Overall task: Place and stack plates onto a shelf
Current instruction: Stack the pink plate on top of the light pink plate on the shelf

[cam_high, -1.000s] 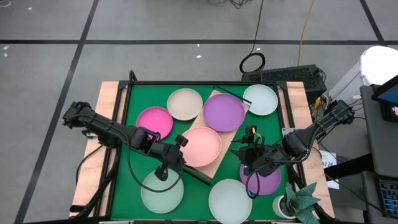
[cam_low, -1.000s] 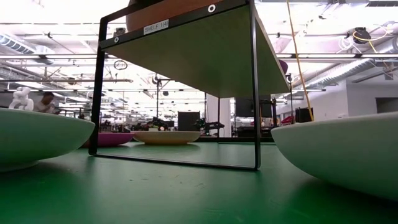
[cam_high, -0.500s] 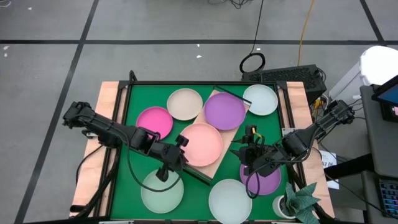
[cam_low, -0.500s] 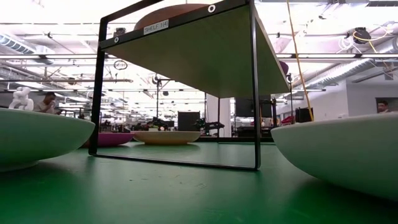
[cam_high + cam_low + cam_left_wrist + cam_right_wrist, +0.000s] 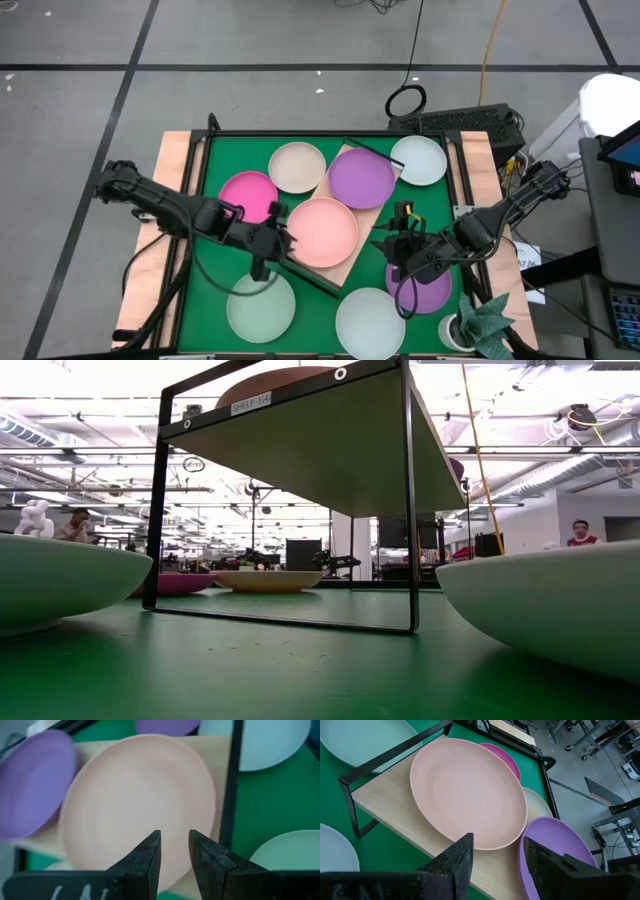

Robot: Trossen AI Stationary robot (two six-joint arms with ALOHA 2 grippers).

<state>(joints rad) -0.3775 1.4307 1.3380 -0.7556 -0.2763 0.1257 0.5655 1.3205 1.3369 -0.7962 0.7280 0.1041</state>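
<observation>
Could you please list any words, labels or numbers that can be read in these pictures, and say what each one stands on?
"SHELF 1A": a small white label on the dark top bar of the shelf, seen in the low view; the last characters are small, so that reading is not certain.
No other text can be read: the plates on the shelf, salmon pink and purple, bear none, and anything in the room behind is too small.

Wooden shelf (image 5: 352, 228), salmon plate (image 5: 323, 232) and purple plate (image 5: 360, 179) lying on it
</observation>
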